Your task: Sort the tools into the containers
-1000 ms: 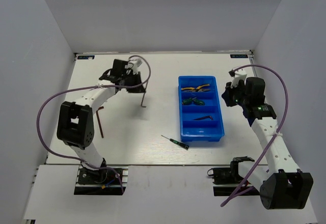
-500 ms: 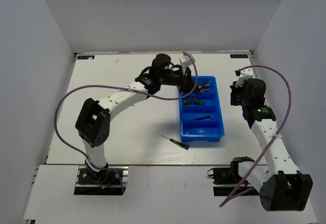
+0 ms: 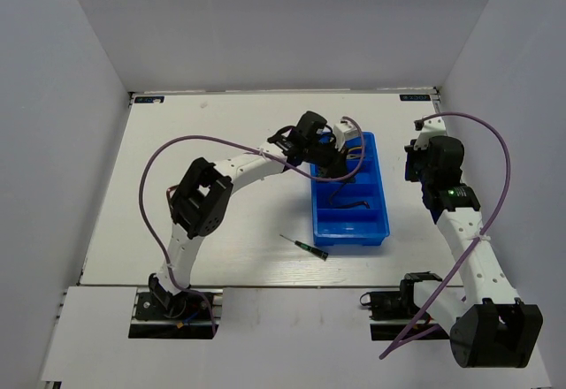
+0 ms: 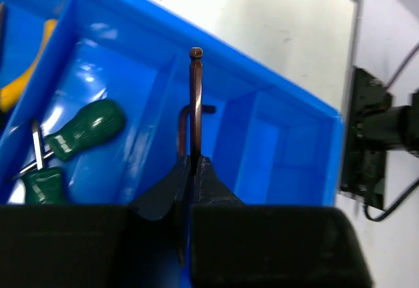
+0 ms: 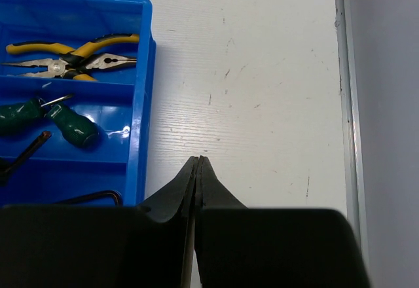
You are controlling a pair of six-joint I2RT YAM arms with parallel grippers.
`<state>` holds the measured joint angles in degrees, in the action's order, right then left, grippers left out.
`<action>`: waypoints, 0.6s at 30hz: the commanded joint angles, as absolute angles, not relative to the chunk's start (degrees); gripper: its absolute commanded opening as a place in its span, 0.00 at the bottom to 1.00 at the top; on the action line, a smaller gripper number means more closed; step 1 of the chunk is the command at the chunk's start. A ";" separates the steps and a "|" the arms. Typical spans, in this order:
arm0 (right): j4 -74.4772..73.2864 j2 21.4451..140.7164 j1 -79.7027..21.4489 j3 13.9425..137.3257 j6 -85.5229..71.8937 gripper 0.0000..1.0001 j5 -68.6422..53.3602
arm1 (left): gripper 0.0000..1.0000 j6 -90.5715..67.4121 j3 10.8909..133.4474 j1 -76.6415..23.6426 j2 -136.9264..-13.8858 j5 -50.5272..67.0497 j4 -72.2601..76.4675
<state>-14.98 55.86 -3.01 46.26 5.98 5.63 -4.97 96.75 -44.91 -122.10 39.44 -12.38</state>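
My left gripper [image 4: 194, 160] is shut on a dark brown L-shaped hex key [image 4: 195, 105], which points out over the blue tray [image 4: 288, 105]. Seen from above, it hovers over the tray's second and third compartments [image 3: 334, 166]. Beneath lie two green-handled screwdrivers [image 4: 85, 127] and another hex key [image 5: 91, 198]. Yellow-handled pliers [image 5: 78, 55] fill the far compartment. A thin dark screwdriver [image 3: 305, 246] lies on the table in front of the tray's near left corner. My right gripper [image 5: 198, 159] is shut on nothing, above bare table right of the tray.
The tray's right rim [image 5: 145, 72] stands just left of my right fingertips. The table's right edge and side wall [image 5: 347, 137] are close by. A bit of another hex key [image 3: 169, 194] shows by the left arm's elbow.
The left arm swung from the back left of the table to over the tray, carrying the hex key. The right gripper drew slightly right, away from the tray.
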 commanded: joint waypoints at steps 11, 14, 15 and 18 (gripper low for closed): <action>-12.57 54.76 -2.72 46.32 5.36 0.00 5.27 | 0.48 0.44 100.72 -45.35 -122.78 31.99 -18.28; -12.48 54.76 -2.72 46.32 5.36 0.00 5.19 | 0.50 0.97 101.25 -45.35 -121.65 32.61 -18.81; -12.48 54.76 -2.64 46.32 5.27 0.00 5.10 | 0.49 0.97 101.25 -45.35 -120.60 33.22 -18.81; -12.57 54.93 -2.64 46.49 5.54 0.00 4.75 | 0.08 -1.22 98.80 -45.97 -113.05 32.70 -16.70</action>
